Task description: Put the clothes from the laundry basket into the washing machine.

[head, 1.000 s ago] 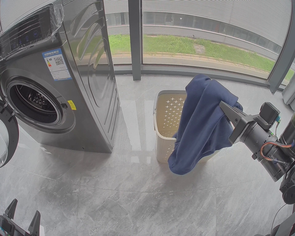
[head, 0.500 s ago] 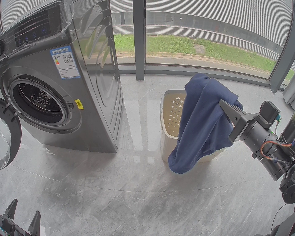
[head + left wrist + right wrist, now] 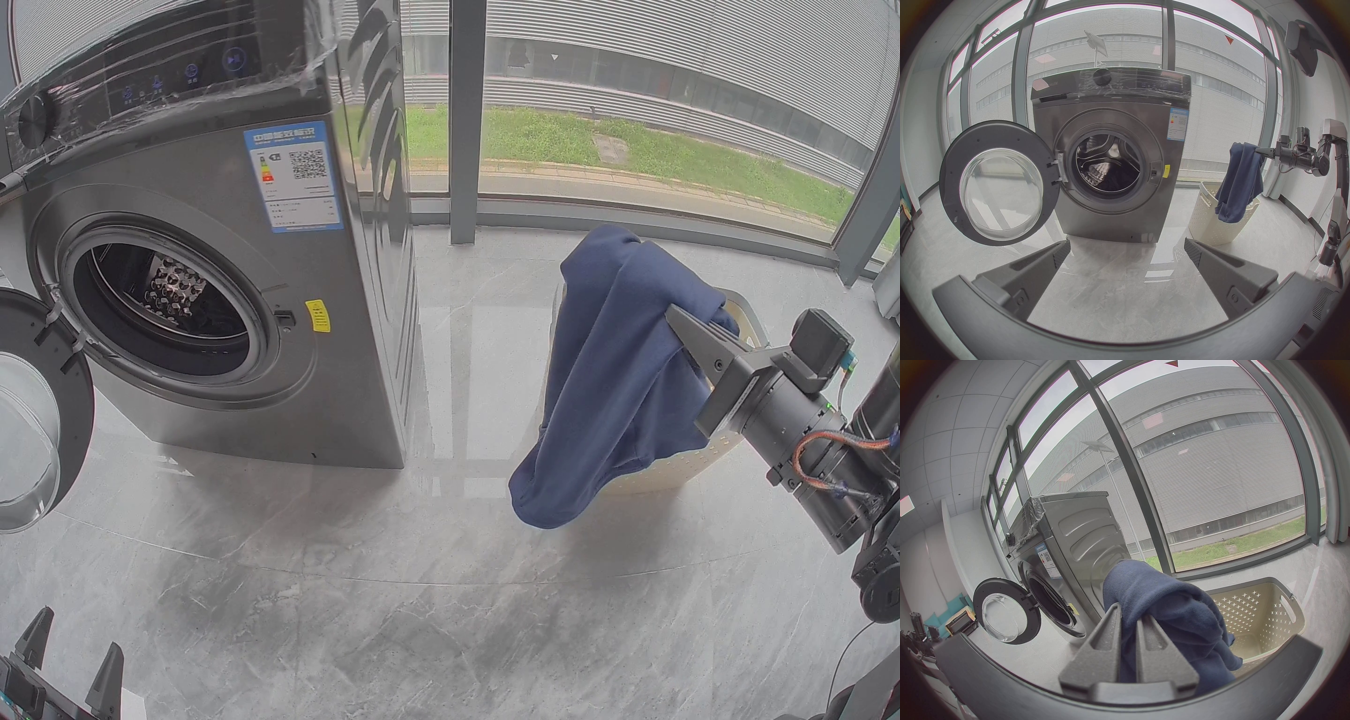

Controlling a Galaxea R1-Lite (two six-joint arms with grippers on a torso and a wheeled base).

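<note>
You get bright daylight through the windows [image 3: 656, 94]; the glossy floor [image 3: 450, 600] reflects it, and wrist views bend near edges.

1. Your head view looks forward and down from above, with the washing machine [image 3: 356, 281] on the robot's left and the laundry basket [image 3: 670, 476] on its right.
2. Your left wrist view sits low, facing the machine's front squarely from well back, past the left gripper [image 3: 1126, 243].
3. Your right wrist view looks along the right gripper [image 3: 1129, 613], close on the blue garment [image 3: 1162, 608], the machine oblique and farther off.
4. All three share machine, basket and garment.
</note>
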